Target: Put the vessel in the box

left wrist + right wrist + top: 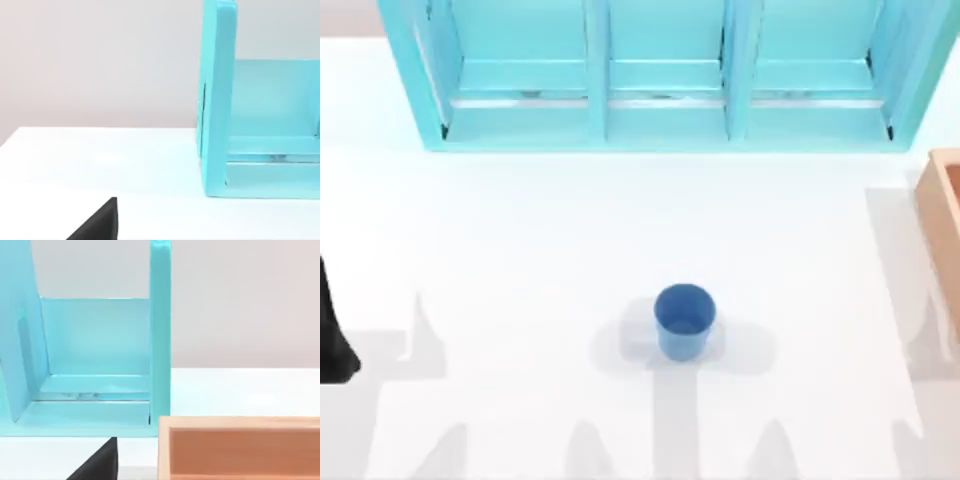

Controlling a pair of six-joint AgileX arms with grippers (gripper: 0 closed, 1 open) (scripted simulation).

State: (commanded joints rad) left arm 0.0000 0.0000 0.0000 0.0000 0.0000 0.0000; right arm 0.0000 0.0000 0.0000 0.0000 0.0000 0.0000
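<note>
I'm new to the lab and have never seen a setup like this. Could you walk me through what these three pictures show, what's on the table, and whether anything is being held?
This is a simulated pair of AgileX arms at a white table. One picture looks down at a slant from above; the other two come from cameras on each arm's wrist, looking across the table.

From above, a small blue cup stands upright near the middle of the table, on its own. Along the far edge is a big cyan shelf unit with compartments. At the table's right edge is part of a tan wooden box, where the cup should end up.

The dark shape at the left edge is part of the left arm, parked away from the cup. Nothing is touching the cup, so the job has not started.
</note>
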